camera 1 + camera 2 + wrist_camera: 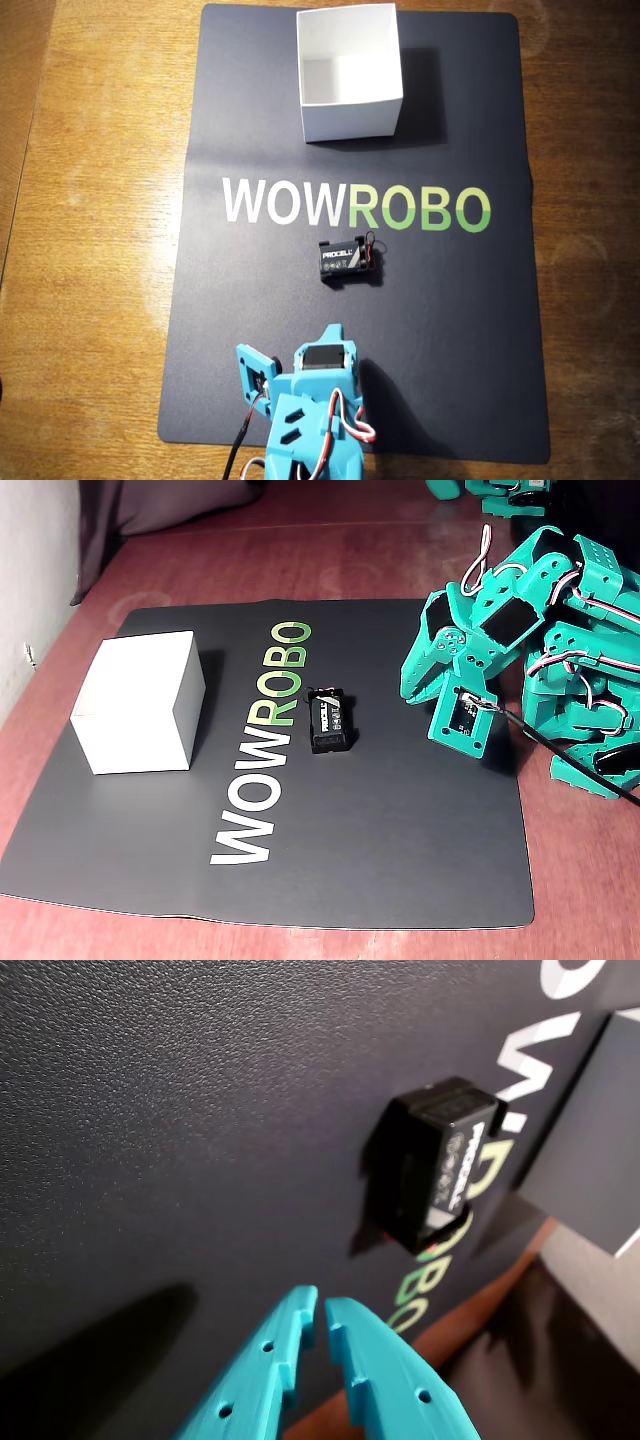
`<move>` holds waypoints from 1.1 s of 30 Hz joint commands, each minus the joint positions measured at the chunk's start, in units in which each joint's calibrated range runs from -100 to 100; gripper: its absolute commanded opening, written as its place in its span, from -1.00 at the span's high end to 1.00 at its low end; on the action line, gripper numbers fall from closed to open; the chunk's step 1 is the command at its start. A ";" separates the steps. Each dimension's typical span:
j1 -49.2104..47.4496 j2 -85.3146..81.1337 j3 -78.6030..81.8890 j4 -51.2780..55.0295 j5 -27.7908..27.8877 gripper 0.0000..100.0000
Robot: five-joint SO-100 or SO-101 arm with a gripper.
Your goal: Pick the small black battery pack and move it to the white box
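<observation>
Teal gripper (321, 1310) nearest in the wrist view, fingers almost together, holding nothing, battery pack (348, 262) beyond it on the black mat (450, 330) just below the lettering, white box (349, 85) farthest, at the mat's far edge

A brown wooden table (90, 200) carries a dark, rounded-corner rectangular mat (450, 340) printed with "WOWROBO" in white and green letters (355, 205). On the mat stand a square, open-topped white cardboard box (350, 115) near one edge and, well apart from it just beside the lettering, a small black rectangular battery pack (345, 263) with thin wires at one end.
</observation>
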 commanded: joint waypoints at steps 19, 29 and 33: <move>0.69 -0.39 -0.17 -0.32 0.18 0.99; -0.02 -0.39 -0.07 -0.50 0.18 0.98; -0.02 -0.22 -0.26 -0.06 0.18 0.98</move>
